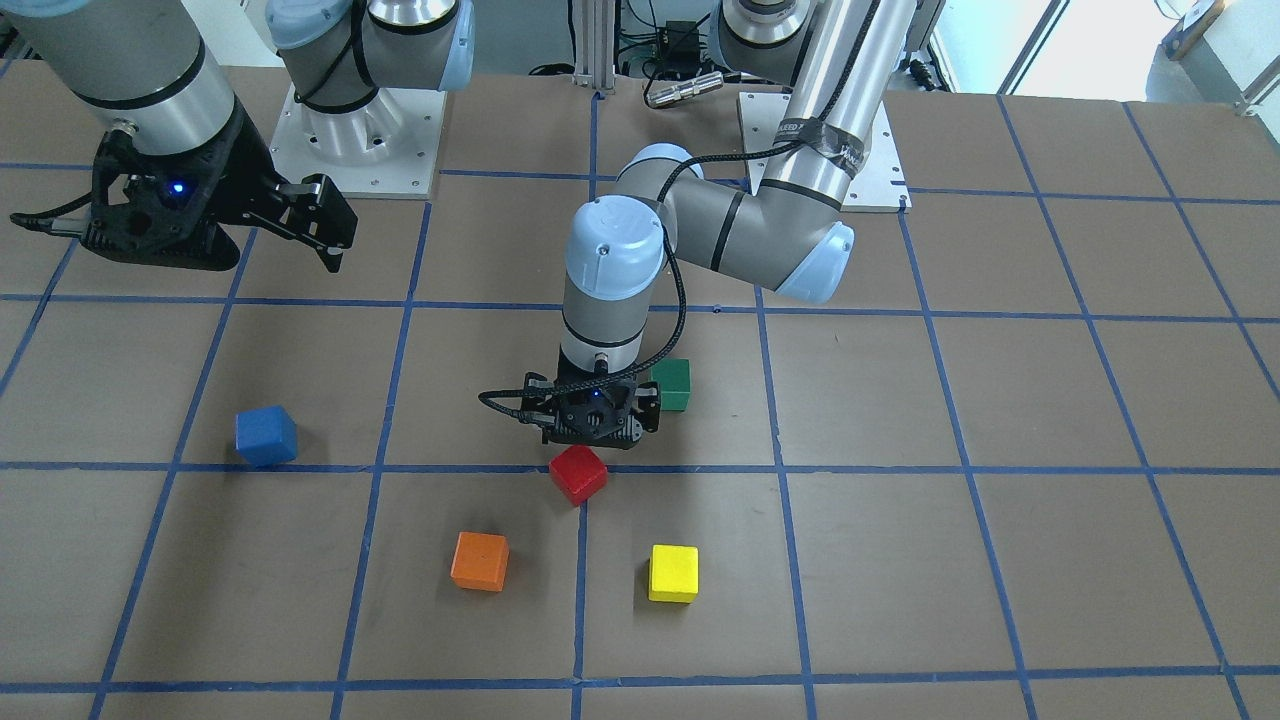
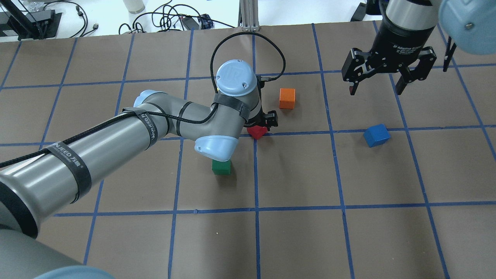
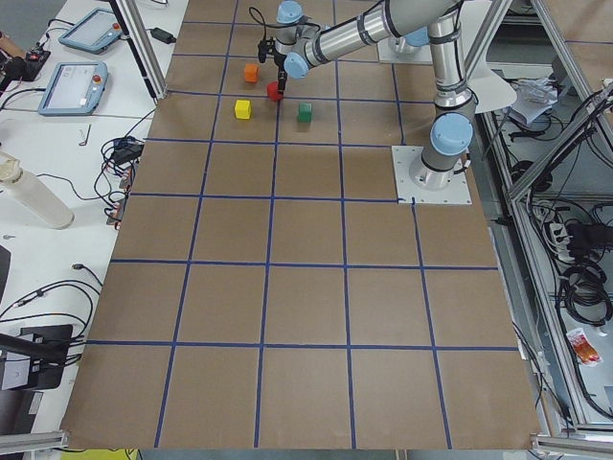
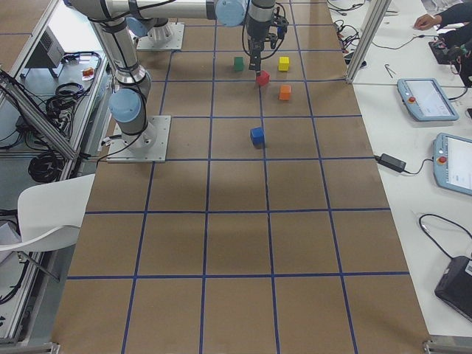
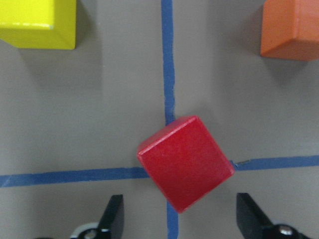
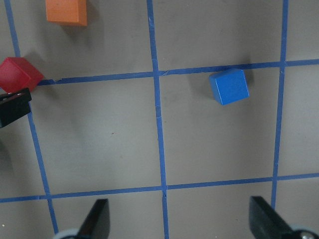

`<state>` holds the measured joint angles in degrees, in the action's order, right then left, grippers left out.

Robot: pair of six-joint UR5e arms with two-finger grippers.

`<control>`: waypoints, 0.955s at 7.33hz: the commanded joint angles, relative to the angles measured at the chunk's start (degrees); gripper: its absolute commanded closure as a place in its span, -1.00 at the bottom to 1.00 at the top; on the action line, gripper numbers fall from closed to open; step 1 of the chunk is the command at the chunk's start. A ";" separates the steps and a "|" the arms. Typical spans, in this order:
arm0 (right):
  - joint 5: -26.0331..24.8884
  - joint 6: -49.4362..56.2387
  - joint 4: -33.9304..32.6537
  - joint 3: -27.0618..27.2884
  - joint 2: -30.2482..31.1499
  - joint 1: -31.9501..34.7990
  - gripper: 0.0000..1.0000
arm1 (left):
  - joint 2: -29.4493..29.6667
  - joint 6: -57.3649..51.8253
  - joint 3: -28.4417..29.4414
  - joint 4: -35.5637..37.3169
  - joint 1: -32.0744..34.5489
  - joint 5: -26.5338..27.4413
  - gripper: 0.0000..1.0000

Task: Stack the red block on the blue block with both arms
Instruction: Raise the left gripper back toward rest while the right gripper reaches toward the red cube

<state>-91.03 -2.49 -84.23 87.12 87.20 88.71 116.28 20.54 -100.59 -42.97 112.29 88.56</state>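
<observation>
Over the red block [image 5: 185, 162] on a tape crossing [image 5: 168, 172], the left gripper [image 5: 180, 219] hangs, jaws spread, grasping nothing. Well apart at its 3 o'clock in the overhead view, the blue block [image 2: 376, 135] lies bare; the right gripper [image 2: 376, 83] hovers empty, jaws parted. Pickup and stacking are not yet done.

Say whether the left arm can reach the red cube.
Probably yes: the left gripper hangs open just above the small matte red cube, nothing between, though the cube sits diagonal to its jaws.
</observation>
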 commanded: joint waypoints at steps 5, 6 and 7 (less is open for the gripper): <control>1.03 -1.02 -0.05 -0.02 -2.82 0.24 -1.00 | -16.15 -25.23 0.04 -17.27 -10.93 0.56 -1.00; 1.11 -1.20 -3.11 -0.54 -3.61 0.24 -1.00 | -18.70 -26.33 0.13 -19.93 -13.48 0.30 -1.00; 1.20 -3.55 -6.01 -0.55 -4.23 0.41 -1.00 | -20.90 -28.61 0.13 -23.78 -15.16 0.39 -1.00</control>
<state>-89.94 -4.16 -86.89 86.77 83.83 88.96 98.46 -4.82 -100.53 -61.98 99.77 88.93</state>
